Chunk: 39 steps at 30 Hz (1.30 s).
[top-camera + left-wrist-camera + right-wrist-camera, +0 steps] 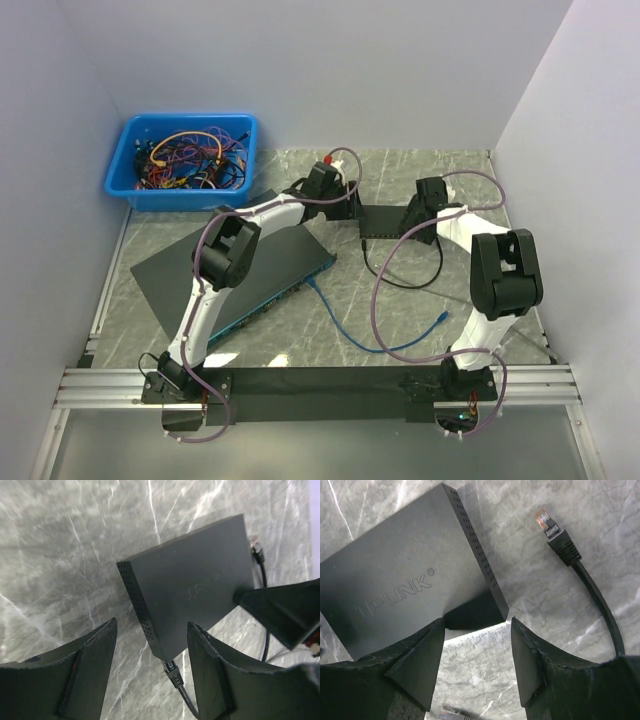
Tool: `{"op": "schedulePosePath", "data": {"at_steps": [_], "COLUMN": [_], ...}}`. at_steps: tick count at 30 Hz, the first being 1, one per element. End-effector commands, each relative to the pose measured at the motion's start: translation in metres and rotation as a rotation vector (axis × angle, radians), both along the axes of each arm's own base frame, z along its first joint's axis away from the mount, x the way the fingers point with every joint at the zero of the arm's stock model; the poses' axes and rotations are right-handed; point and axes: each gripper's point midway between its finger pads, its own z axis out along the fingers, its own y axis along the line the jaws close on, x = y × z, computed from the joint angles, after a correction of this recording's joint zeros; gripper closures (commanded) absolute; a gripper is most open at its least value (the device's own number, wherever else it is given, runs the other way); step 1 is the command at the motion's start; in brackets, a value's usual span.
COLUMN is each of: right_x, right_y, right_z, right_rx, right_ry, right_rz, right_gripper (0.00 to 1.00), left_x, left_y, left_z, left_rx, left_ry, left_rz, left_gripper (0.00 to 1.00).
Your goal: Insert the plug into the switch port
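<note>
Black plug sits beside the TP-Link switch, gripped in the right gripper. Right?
Not quite. The right gripper is open and holds nothing; the black plug lies loose on the table. It is beside the TP-Link switch, as you say. The right wrist view shows this.

Blue bin [180, 196] holding tangled cables [190, 160], far left on marble table [290, 335].

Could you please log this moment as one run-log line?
left gripper: jaws open, empty | right gripper: jaws open, empty | plug: loose beside switch, not inserted
</note>
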Motion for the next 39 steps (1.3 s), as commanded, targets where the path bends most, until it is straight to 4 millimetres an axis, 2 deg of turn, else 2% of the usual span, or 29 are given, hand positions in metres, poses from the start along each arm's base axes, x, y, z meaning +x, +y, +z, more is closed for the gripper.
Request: {"op": "schedulePosePath", "data": {"at_steps": [1,6,12,13,22,24,25,26,30,32,33,35,39], "right_x": [0.017,0.03,0.041,0.042,0.051,0.052,0.053,0.053,0.054,0.053,0.054,0.053,0.052], "right_y": [-0.005,-0.016,-0.012,-0.013,0.002,0.007,0.008,0.007,0.02,0.034,0.039,0.059,0.087], "right_z": [0.017,0.034,0.041,0.032,0.006,0.007,0.006,0.006,0.013,0.016,0.016,0.019,0.021], "right_rx": [0.013,0.024,0.089,0.089,0.154,0.173,0.176,0.169,0.201,0.225,0.227,0.252,0.259], "right_ry": [-0.048,-0.096,-0.15,-0.124,-0.059,-0.06,-0.059,-0.05,-0.083,-0.091,-0.089,-0.086,-0.086], "right_rz": [-0.019,-0.043,-0.025,-0.026,0.024,0.043,0.049,0.049,0.099,0.14,0.166,0.229,0.313], "right_gripper": [0.38,0.38,0.38,0.39,0.42,0.43,0.43,0.43,0.49,0.49,0.49,0.49,0.49], "left_x": [0.005,0.006,0.005,0.005,-0.006,-0.02,-0.023,-0.033,-0.064,-0.075,-0.079,-0.088,-0.099], "left_y": [-0.014,-0.014,-0.014,-0.014,-0.023,-0.029,-0.034,-0.032,-0.037,-0.03,-0.028,-0.018,0.001], "left_z": [0.018,0.017,0.016,0.017,0.017,0.009,0.017,0.004,-0.005,-0.013,-0.006,-0.014,-0.01], "left_rx": [-0.031,-0.028,-0.029,-0.033,-0.073,-0.075,-0.102,-0.094,-0.123,-0.112,-0.12,-0.104,-0.064], "left_ry": [-0.038,-0.04,-0.039,-0.041,-0.025,0.003,-0.019,0.006,0.043,0.061,0.053,0.066,0.056], "left_rz": [-0.017,-0.014,-0.014,-0.014,-0.042,-0.065,-0.077,-0.081,-0.111,-0.108,-0.106,-0.093,-0.066], "left_gripper": [0.36,0.36,0.36,0.37,0.37,0.38,0.38,0.38,0.38,0.39,0.39,0.39,0.39]}}
